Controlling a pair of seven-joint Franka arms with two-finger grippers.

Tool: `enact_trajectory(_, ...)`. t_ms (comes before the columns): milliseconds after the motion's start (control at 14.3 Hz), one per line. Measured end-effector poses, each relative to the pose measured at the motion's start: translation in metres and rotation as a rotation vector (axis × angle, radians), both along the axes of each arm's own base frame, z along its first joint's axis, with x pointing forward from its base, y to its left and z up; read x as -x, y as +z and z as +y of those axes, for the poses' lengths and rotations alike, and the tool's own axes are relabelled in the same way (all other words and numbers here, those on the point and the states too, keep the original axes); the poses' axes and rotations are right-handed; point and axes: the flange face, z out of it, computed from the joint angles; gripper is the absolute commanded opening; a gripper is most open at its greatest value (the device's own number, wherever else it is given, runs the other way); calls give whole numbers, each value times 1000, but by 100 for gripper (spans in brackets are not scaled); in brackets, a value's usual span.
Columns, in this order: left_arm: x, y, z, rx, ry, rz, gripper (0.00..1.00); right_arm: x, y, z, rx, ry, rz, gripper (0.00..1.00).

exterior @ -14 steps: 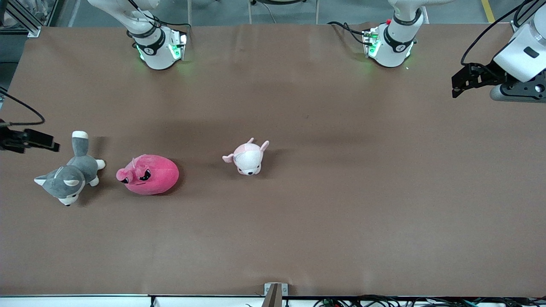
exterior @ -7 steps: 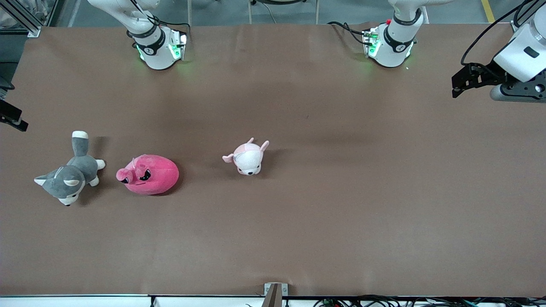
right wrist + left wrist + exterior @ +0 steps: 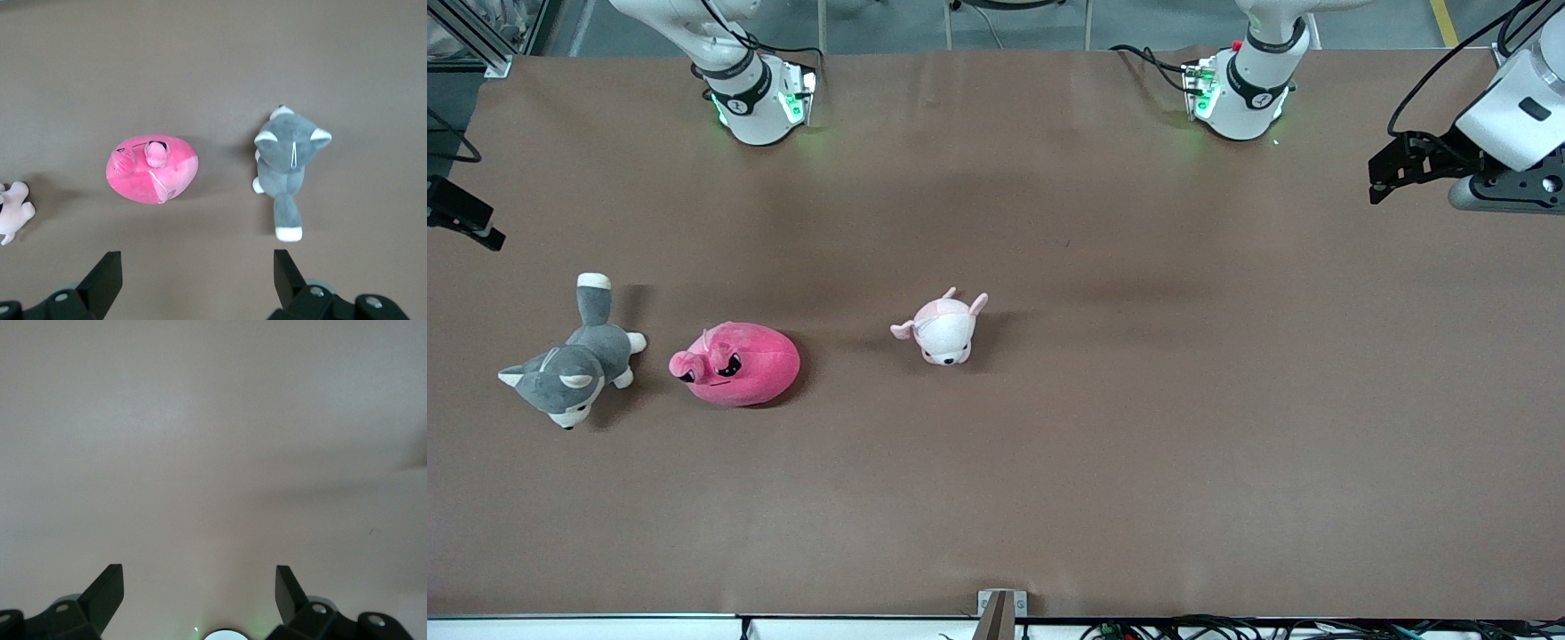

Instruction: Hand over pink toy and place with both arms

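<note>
The pink toy [image 3: 738, 364] is a round hot-pink plush with angry black eyes, lying on the brown table toward the right arm's end. In the right wrist view it [image 3: 152, 169] lies below and ahead of the open fingers. My right gripper [image 3: 476, 229] is open and empty, up in the air over the table's edge at the right arm's end, above the husky's side; only its tip shows in the front view. My left gripper [image 3: 1383, 182] is open and empty, and waits high over the left arm's end; its wrist view shows only bare table between its fingers [image 3: 110, 587].
A grey-and-white husky plush [image 3: 574, 360] lies beside the pink toy, closer to the right arm's end, and shows in the right wrist view [image 3: 288, 160]. A small pale pink-and-white plush [image 3: 943, 327] lies beside it toward the table's middle.
My right gripper has drawn away from the husky toward the table's edge and shifted toward the robots' bases. The left arm and all toys have not moved.
</note>
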Motion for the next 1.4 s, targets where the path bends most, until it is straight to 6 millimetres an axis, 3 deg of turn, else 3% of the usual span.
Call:
enact_trajectory(280, 0, 0, 0, 0, 0, 0, 100, 15, 0, 3, -5, -12, 1, 100)
enact_trajectory(771, 0, 0, 7, -1, 14, 6, 100, 22, -16, 3, -3, 2, -30, 100)
enact_trajectory(981, -1, -1, 15, -1, 29, 7, 100, 26, -16, 4, -3, 8, -31, 100)
enact_trajectory(1402, -1, 0, 14, 0, 26, 5, 100, 27, -18, 7, -3, 15, -20, 100)
